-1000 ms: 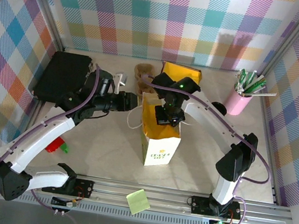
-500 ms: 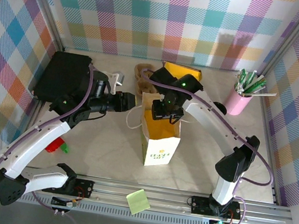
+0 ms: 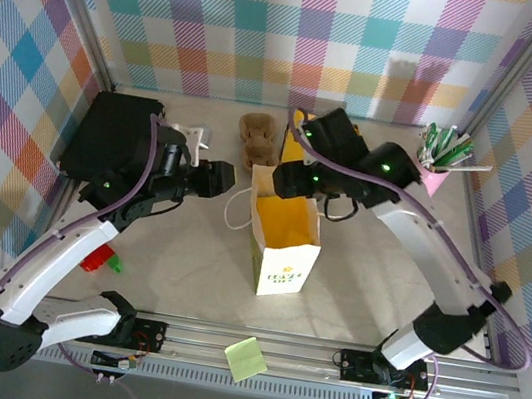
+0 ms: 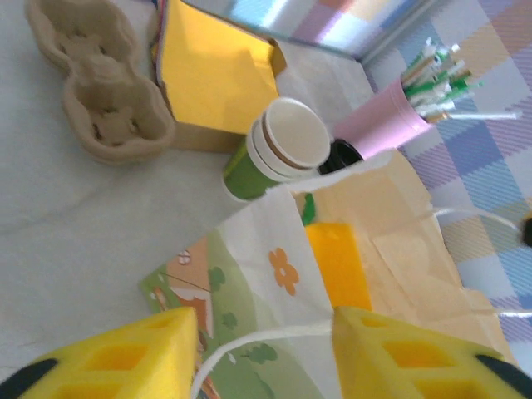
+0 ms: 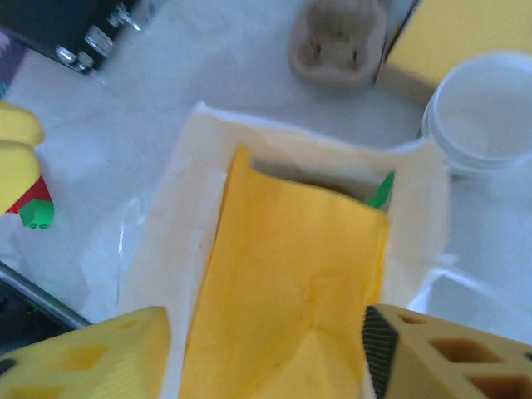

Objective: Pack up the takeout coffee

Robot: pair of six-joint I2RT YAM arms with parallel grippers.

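Observation:
The takeout coffee (image 4: 285,148) is a white cup with a green band, standing on the table beyond the paper bag (image 4: 264,274), beside a yellow box (image 4: 218,73). From above its white rim (image 5: 485,110) is hidden under my right gripper, just past the bag's (image 5: 293,274) far corner. My left gripper (image 4: 266,353) is open at the bag's left side, and the white handle loop runs between its yellow fingers. My right gripper (image 5: 266,357) is open and holds nothing, hovering over the bag's yellow inside. In the top view the bag (image 3: 285,248) stands upright between the left gripper (image 3: 218,180) and the right gripper (image 3: 291,183).
A brown cup carrier (image 3: 256,137) lies behind the bag. The pink cup of straws (image 3: 428,177) stands far right, with a black lid (image 4: 341,155) near it. A black box (image 3: 114,135) fills the far left. A red-and-green object (image 3: 101,259) and a green note (image 3: 246,358) lie near the front.
My right gripper has risen out of the bag and drawn back toward the far side, its arm swinging right. The left gripper has shifted slightly left, away from the bag.

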